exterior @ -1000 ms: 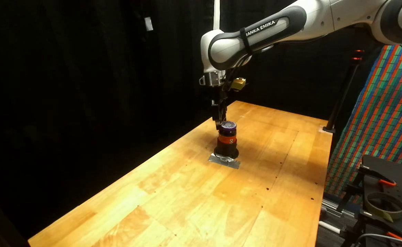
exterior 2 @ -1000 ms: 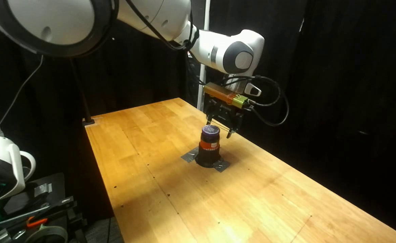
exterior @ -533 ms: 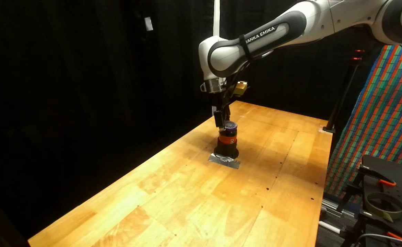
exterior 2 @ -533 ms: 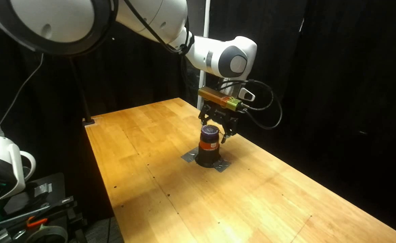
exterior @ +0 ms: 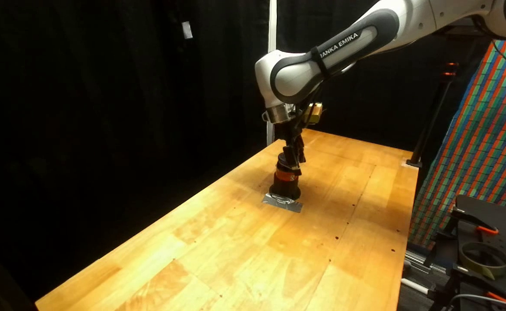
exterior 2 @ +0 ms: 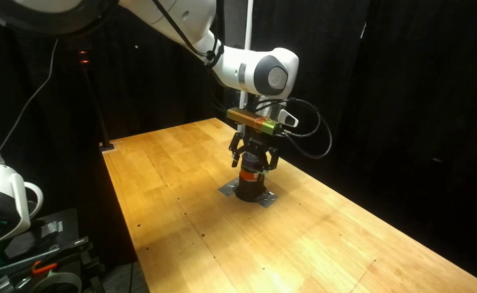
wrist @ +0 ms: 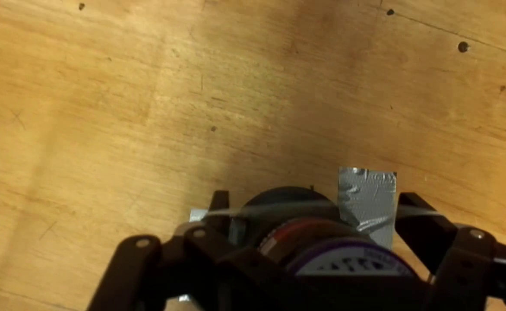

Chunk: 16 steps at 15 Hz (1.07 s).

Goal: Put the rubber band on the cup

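Your gripper point(wrist: 314, 206) stands with its angular black fingers point(wrist: 421, 229) spread, one to either side of the cup point(exterior 2: 249, 176); you cannot tell whether they touch it. From fingertip to fingertip runs the rubber band point(wrist: 285, 207), a pale, translucent strand drawn nearly straight. Upright on the wooden table point(exterior 2: 311, 240), the dark cylindrical cup carries an orange label point(exterior: 285, 175) and widens to a black flared base point(exterior 2: 248, 193), with crinkled silver tape point(wrist: 367, 190) at its sides. Only the wrist view gives you the strand distinctly, along with lettering on the white, purple-rimmed lid point(wrist: 352, 261); both exterior views add the gold-coloured block point(exterior 2: 250, 120) above the fingers, and an exterior view a patchwork hanging point(exterior: 473, 151) in red, green and blue. Beneath its lid, the cup's inside is hidden from you.
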Each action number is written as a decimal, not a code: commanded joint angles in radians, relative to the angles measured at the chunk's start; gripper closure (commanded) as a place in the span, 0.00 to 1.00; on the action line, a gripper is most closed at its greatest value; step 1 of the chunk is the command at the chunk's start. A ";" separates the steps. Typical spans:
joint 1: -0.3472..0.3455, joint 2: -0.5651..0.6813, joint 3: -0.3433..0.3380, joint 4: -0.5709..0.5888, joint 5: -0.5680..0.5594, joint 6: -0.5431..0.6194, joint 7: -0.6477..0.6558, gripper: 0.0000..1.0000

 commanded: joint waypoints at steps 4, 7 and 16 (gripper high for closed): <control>0.011 -0.216 -0.015 -0.374 -0.043 0.249 0.068 0.25; 0.012 -0.280 -0.019 -0.515 -0.061 0.473 0.103 0.49; 0.080 -0.475 -0.130 -0.976 -0.194 1.134 0.310 0.79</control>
